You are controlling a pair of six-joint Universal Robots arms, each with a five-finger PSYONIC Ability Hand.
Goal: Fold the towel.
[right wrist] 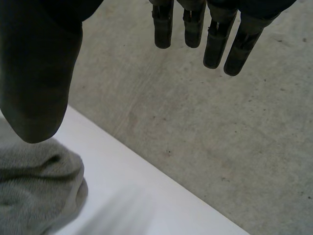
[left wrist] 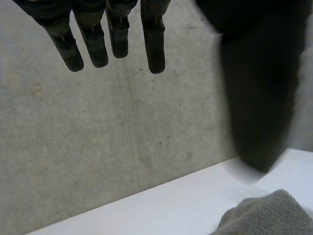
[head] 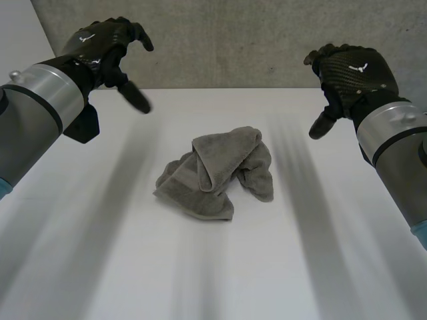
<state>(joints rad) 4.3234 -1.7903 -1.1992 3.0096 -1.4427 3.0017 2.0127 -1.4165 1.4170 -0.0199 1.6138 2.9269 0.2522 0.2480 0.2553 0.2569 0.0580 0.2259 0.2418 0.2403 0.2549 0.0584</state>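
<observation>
A grey towel [head: 217,172] lies crumpled in a heap in the middle of the white table [head: 213,267]. My left hand [head: 107,48] hovers high at the far left, well away from the towel, with its fingers [left wrist: 93,39] straight and nothing in it. My right hand [head: 350,73] hangs at the far right, also apart from the towel, fingers [right wrist: 215,39] straight and empty. A bit of the towel [left wrist: 269,215] shows below the left thumb, and another bit [right wrist: 36,191] below the right thumb.
A grey concrete wall [head: 233,40] rises behind the table's far edge. Bare white tabletop surrounds the towel on all sides.
</observation>
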